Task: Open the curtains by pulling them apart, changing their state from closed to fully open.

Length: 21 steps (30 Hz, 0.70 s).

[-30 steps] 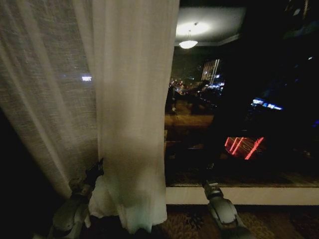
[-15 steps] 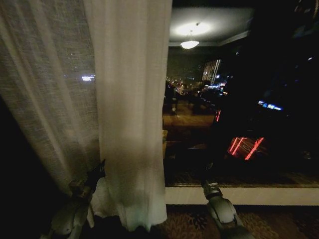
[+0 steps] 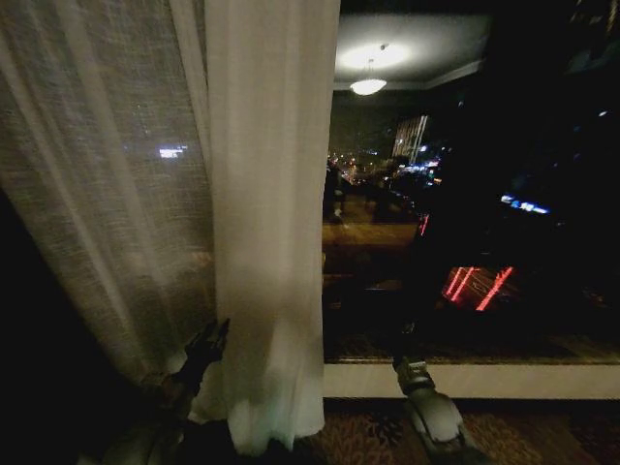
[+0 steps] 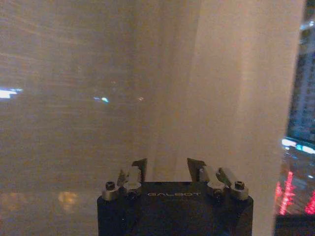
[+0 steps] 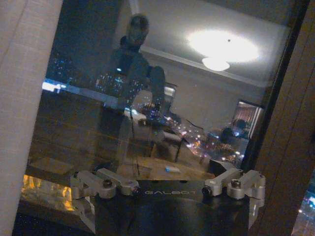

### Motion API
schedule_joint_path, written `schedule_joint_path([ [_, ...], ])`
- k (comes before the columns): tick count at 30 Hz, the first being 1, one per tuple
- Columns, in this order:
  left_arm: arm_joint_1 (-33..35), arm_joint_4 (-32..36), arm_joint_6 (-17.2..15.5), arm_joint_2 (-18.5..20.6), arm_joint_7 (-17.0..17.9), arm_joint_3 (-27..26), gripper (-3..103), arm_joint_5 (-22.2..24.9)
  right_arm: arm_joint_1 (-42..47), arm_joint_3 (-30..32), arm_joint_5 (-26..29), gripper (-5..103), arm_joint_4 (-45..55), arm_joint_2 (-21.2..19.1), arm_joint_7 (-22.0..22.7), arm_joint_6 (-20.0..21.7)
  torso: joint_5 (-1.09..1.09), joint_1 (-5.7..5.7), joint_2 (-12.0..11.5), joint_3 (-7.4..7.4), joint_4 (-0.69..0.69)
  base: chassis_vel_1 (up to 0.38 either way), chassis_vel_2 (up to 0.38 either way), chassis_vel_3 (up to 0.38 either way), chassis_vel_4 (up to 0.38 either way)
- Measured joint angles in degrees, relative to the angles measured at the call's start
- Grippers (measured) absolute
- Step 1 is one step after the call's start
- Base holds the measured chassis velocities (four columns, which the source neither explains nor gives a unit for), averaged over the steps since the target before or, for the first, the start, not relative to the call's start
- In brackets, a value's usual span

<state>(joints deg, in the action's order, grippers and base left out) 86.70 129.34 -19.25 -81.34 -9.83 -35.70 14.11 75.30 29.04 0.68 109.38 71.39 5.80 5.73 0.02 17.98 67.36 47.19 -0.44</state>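
The curtains point(image 3: 271, 242) hang on the left half of the window: a sheer spread stretch at the far left and a thick bunched fold at the centre, its free edge near the middle of the glass. My left gripper point(image 3: 209, 346) is low against the fabric, just left of the bunched fold. In the left wrist view its fingers point(image 4: 140, 168) stand apart with the curtains point(image 4: 162, 88) right in front of them. My right gripper point(image 3: 410, 366) is low by the window sill, open, facing bare glass. The curtains' edge point(image 5: 22, 98) shows beside my right gripper point(image 5: 170, 191).
A dark window pane point(image 3: 465, 194) reflects a ceiling lamp point(image 3: 368, 85) and city lights. A pale sill point(image 3: 484, 380) runs below the glass, with patterned carpet point(image 3: 358, 436) under it. A dark frame point(image 5: 290, 123) stands at the pane's side.
My left gripper has moved to the right along the curtain's foot. The bunched fold's left side has shifted right with it. The right arm has stayed put.
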Motion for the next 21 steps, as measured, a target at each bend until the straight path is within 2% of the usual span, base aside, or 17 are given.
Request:
schedule_joint_path([
  [2, -1.4, -1.05, -0.12, 0.1, -0.01, 1.89, 59, -0.91, -0.25, 0.01, 0.05, 100, -0.02, 0.04, 0.01, -0.01, -0.01, 0.0, 0.0, 0.0, 0.0, 0.0, 0.0, 0.0, 0.0],
  [5, -3.08, -2.63, -0.22, 0.81, 0.97, 2.99, 64, -1.09, -0.48, -0.02, 0.05, 100, -0.13, 0.04, 0.02, -0.01, -0.01, 0.0, 0.0, 0.0, 0.0, 0.0, 0.0, 0.0, 0.0],
  [9, -6.29, -6.41, -0.23, 3.49, 3.24, 4.83, 85, -0.42, -0.94, -0.01, 0.06, 100, -0.67, -0.35, 0.11, -0.01, 0.0, 0.01, 0.0, 0.0, 0.0, 0.0, 0.0, 0.0, 0.0],
  [11, -6.77, -6.93, -0.23, 3.8, 3.35, 5.03, 85, -0.32, -1.05, 0.01, 0.06, 100, -0.76, -0.42, 0.17, -0.01, 0.0, 0.01, 0.0, 0.0, 0.01, 0.0, 0.0, 0.0, 0.0],
  [14, -11.36, -11.09, -0.26, 5.38, 4.07, 6.96, 98, 0.83, -1.62, 0.09, 0.06, 100, -1.14, -1.01, 1.17, 0.1, -0.01, 0.01, 0.0, 0.0, 0.01, 0.0, 0.0, 0.0, 0.0],
  [21, -17.83, -15.75, -0.36, 6.17, 4.71, 10.19, 100, 2.15, -1.89, 0.43, 0.0, 100, -1.18, -1.38, 1.61, 0.41, -0.01, 0.01, 0.0, 0.01, 0.0, 0.0, 0.0, 0.0, 0.0],
])
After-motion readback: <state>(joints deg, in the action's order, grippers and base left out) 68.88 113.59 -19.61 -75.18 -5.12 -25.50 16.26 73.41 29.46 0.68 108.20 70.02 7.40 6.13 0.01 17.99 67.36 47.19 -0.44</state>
